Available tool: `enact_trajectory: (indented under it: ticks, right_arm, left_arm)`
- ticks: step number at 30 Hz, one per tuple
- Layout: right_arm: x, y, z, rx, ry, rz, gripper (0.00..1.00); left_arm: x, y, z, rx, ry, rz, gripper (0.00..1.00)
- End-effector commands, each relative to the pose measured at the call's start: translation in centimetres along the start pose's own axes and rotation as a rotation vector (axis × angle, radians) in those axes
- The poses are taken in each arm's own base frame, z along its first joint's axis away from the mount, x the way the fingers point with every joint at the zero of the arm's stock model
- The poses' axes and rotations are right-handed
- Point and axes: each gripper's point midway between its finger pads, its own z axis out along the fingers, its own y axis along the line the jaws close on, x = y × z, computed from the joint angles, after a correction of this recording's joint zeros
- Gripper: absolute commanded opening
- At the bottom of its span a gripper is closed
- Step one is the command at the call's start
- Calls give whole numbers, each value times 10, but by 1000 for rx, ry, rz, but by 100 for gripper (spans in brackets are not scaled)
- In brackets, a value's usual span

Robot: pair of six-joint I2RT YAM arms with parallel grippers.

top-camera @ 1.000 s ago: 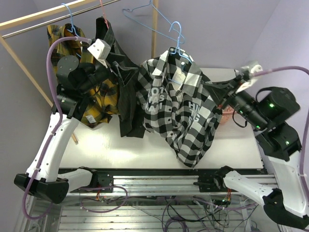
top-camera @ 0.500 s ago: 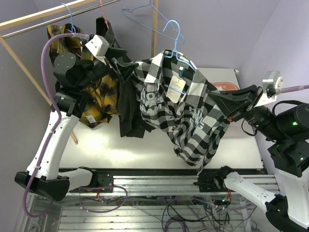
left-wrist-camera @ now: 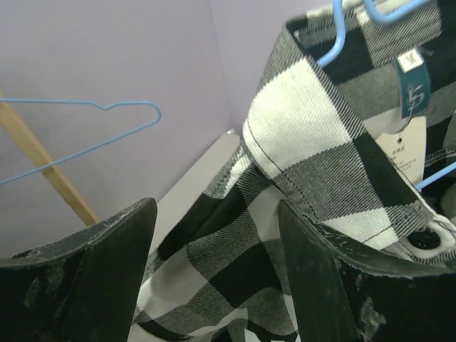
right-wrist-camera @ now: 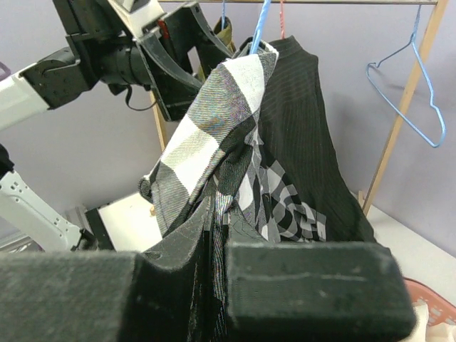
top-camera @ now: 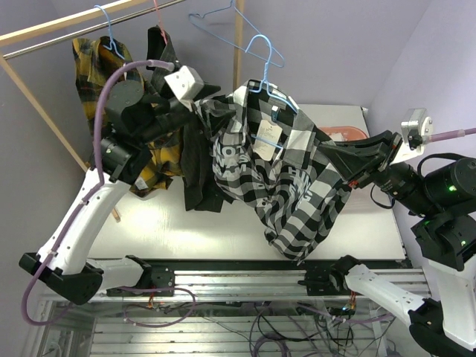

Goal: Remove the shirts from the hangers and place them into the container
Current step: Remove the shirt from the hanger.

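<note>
The checked shirt (top-camera: pixel 286 178) is black and white in big squares, with a paper tag at its open collar. It hangs on a light blue hanger (top-camera: pixel 262 52) over the middle of the table (top-camera: pixel 186 219). Its long axis runs aslant: collar up at the hanger, hem down toward the table's near edge, right of centre. The right side of the cloth is drawn out sideways toward my right gripper (right-wrist-camera: pixel 214 263), whose jaws are pressed together on a fold of the shirt. My left gripper (left-wrist-camera: pixel 214 206) has its jaws spread wide just beside the collar, holding nothing. A dark shirt (top-camera: pixel 197 171) and a plaid shirt (top-camera: pixel 160 167) hang to its left. The basket (top-camera: pixel 343 134) sits at the far right corner.
</note>
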Motion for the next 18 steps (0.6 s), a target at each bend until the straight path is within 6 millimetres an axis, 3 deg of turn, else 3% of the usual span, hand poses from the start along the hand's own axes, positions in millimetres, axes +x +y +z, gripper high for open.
enact_trajectory:
  ticks: [1,9,18]
  right_arm:
    - [-28,10,-2,-38,-98,-21,0]
    - [-31,16,-4,-65,-96,-13,0]
    - [-23,20,-2,-96,-79,11,0]
  left_arm:
    - [14,10,3,-75,74,82,80]
    - [28,27,10,-157,87,130,77]
    - [33,19,27,-112,41,128,55]
